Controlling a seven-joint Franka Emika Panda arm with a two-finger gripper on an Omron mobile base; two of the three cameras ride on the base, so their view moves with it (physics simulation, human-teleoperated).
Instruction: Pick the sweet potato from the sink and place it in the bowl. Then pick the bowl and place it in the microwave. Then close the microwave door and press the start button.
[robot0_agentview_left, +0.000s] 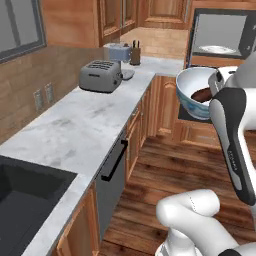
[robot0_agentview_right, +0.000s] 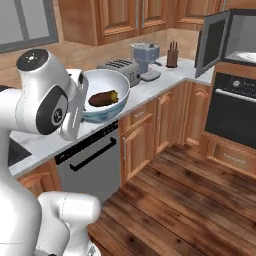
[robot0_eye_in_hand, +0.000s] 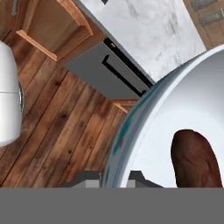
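I have the bowl (robot0_agentview_right: 104, 95) up off the table (robot0_agentview_left: 80, 125), hanging over the wooden floor (robot0_agentview_right: 190, 200) in front of the lower cabinets, with the sweet potato (robot0_agentview_right: 103, 98) lying inside it. In the hand view the gripper (robot0_eye_in_hand: 114, 178) straddles the bowl's rim, one finger outside the blue wall and one inside, so it is clamped on the bowl. The bowl overlaps the table edge in the right base view, above the dishwasher (robot0_agentview_right: 87, 160).

The floor between me and the black oven (robot0_agentview_right: 232, 112) is wide and free. The microwave (robot0_agentview_left: 222, 37) sits above that oven with its door (robot0_agentview_right: 212, 42) swung outward toward the table corner; the white turntable plate (robot0_agentview_left: 217, 49) shows inside. The toaster (robot0_agentview_left: 101, 75), a blue appliance (robot0_agentview_right: 145, 57) and a knife block (robot0_agentview_right: 172, 54) stand well back on the table. The sink (robot0_agentview_left: 25, 200) lies at the near left, well apart from the bowl.

The arm is bent sharply, forearm upright, hand turned sideways holding the bowl roughly level.
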